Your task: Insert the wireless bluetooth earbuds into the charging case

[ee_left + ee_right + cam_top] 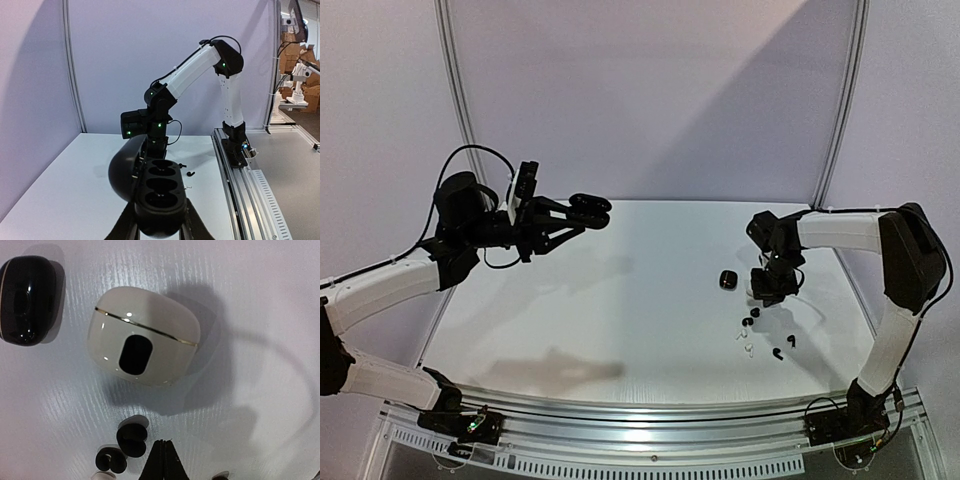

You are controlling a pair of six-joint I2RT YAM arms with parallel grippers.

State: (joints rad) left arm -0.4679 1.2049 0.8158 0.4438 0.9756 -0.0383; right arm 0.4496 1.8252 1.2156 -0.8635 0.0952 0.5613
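Note:
My left gripper (582,212) is held up over the table's left side, shut on an open black charging case (160,192). The case's lid stands open to the left and its earbud wells are empty. My right gripper (164,444) hangs low over the table with its jaws shut together and nothing between them. Just left of its tips lie two black earbuds (132,438) (111,461). More earbuds (750,320) (778,354) are scattered on the table below the right gripper (773,290). In the left wrist view two black earbuds (189,173) lie beyond the held case.
A closed white case (143,337) lies on the table ahead of the right gripper, and a closed black case (27,300) (727,280) sits to its left. The table's right edge and the arm rail (245,175) run close to the earbuds.

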